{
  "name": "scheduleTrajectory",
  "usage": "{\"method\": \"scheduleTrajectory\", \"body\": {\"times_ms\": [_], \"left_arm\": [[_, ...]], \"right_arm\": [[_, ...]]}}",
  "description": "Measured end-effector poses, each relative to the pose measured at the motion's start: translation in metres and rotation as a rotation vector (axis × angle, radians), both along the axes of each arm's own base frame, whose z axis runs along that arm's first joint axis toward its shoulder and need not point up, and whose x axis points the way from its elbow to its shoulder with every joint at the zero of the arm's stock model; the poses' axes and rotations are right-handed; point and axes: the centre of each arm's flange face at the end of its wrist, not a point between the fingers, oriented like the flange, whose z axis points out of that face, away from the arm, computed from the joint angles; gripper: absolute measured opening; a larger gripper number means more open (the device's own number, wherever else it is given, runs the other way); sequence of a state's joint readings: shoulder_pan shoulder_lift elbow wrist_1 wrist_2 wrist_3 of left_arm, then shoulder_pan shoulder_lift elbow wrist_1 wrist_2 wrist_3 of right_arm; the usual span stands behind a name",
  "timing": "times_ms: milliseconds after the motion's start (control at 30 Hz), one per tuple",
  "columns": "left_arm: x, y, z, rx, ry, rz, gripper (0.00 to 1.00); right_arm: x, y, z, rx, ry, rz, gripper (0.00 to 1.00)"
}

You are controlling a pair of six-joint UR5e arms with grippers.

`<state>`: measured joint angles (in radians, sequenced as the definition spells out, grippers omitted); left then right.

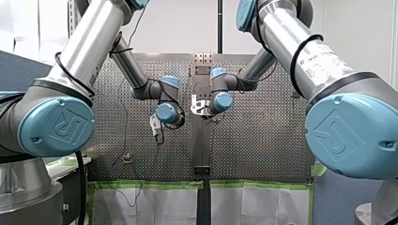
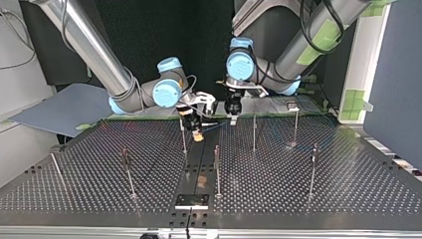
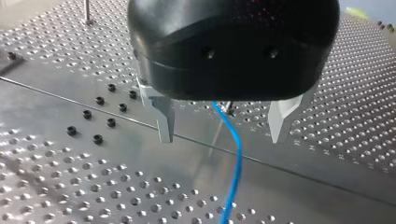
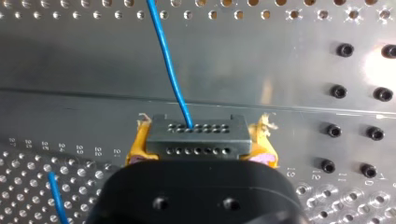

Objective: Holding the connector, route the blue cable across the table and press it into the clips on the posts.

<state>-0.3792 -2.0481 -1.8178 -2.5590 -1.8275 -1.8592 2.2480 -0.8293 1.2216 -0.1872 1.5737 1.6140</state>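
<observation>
Thin blue cable (image 4: 170,70) (grey, holed connector (image 4: 196,137)).

My left arm (image 2: 298,55) hangs its wrist (image 2: 239,64) straight down over the tabletop, jaws spread wide apart. My right arm (image 2: 94,50) reaches in beside it, yellow-padded jaws clamped on the connector (image 4: 195,135).

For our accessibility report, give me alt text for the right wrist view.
My right end effector grips a grey connector between its yellow pads. A blue cable leaves the connector's face and runs ahead over the perforated table; bolt heads dot the plate beside it.
</observation>
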Motion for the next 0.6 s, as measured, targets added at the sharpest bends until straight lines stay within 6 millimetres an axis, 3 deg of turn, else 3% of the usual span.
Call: {"method": "scheduleTrajectory", "body": {"times_ms": [600], "left_arm": [[0.041,-0.011,-0.033,-0.023,0.028,0.04,1.0]], "right_arm": [[0.0,0.0,0.0,0.002,-0.001,0.009,0.0]]}}
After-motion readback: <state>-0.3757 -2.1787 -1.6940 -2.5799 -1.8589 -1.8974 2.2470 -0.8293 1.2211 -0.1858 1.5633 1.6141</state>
